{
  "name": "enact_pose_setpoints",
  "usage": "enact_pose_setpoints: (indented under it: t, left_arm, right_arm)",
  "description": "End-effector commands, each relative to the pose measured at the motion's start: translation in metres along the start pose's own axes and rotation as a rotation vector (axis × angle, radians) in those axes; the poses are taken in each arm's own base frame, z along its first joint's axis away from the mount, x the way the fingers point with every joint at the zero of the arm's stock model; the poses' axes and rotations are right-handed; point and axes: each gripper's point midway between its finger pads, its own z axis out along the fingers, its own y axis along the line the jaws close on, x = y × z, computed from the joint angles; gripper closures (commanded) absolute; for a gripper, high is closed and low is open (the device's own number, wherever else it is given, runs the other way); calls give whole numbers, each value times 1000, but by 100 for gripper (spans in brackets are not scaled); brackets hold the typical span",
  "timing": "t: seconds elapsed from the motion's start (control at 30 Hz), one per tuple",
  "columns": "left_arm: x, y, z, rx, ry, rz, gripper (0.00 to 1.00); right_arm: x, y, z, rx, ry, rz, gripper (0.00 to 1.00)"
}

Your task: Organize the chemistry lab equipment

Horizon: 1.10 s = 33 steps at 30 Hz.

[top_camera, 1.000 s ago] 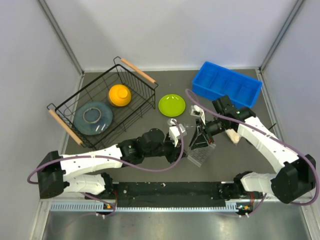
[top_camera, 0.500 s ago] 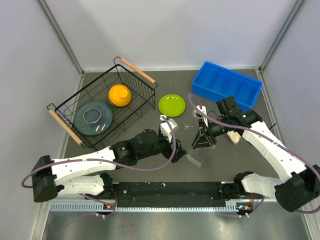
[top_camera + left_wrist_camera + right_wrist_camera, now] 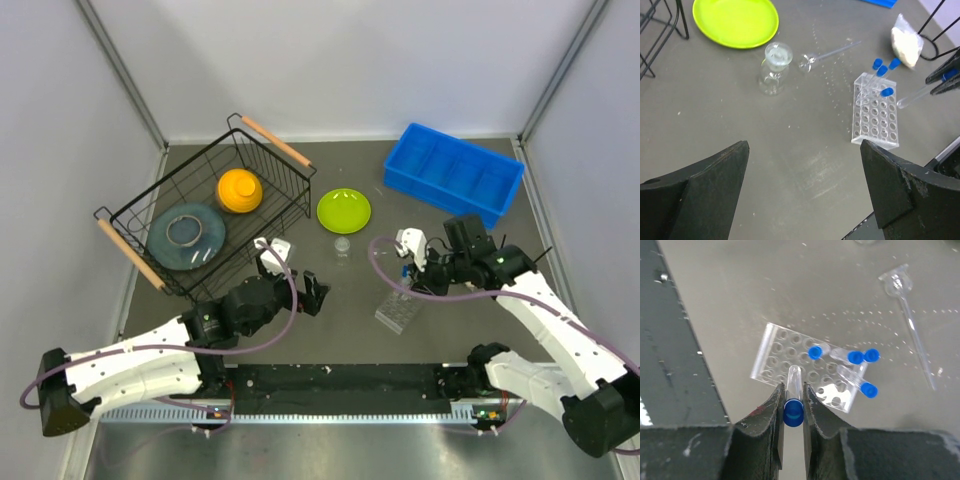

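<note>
A: Left gripper (image 3: pixel 290 278)?
B: Fingers (image 3: pixel 700 190) spread wide, nothing between them. It hangs over bare table (image 3: pixel 330 330) at 9 o'clock of the clear grid rack (image 3: pixel 398 313), well apart from it
A: Right gripper (image 3: pixel 792 390)?
B: Narrow, pinched on a blue-capped tube (image 3: pixel 793 407). The cap end sits between the fingers and the clear tip pokes toward 12 over the rack's near edge. Touching the rack or not, can't tell
A: Where's the rack?
B: Flat on the table, about 5 o'clock from table centre in the top view. Four leaning tubes (image 3: pixel 855 357) with blue caps are in it, bunched at its 2 o'clock corner in the right wrist view
A: Other lab bits?
B: A tiny clear flask (image 3: pixel 774 70) stands upright at 6 o'clock of the lime-green plate (image 3: pixel 735 20), just beside its rim and apart from it. A clear long-stemmed funnel (image 3: pixel 808 61) lies flat at 3 o'clock of the flask, close by. A white-filled packet (image 3: pixel 905 42) is at 1 o'clock of the rack in the left wrist view, near it
A: Non-task stuff?
B: A wire basket (image 3: pixel 290 200) is at 10 o'clock of the table, with an orange dome (image 3: pixel 240 190) and a grey-blue plate (image 3: pixel 165 252) inside. A blue divided bin (image 3: pixel 440 200) is at 1 o'clock, well apart from the rack
</note>
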Motion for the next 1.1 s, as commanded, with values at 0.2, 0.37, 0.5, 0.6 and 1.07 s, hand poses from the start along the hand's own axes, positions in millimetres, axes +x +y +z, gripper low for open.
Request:
enact_pose_setpoints:
  t: [0.2,0.37,0.5,0.6,1.07]
  left_arm:
    - [16,14,-1,-53,17,-55,1]
    - [18,13,1,-54,28,-43,1]
    - [22,13,2,-53,40,-38,1]
    - [24,15,3,-58,46,-34,1]
    - [25,11,5,-44,56,-25,1]
  right_arm:
    - [13,-56,12,238,46,-35,92]
    - [13,-62,18,240,48,-15,91]
    - [19,-58,27,193,58,7,91]
    - [24,-55,32,175,69,15,91]
    - [40,-52,43,146,110,40,89]
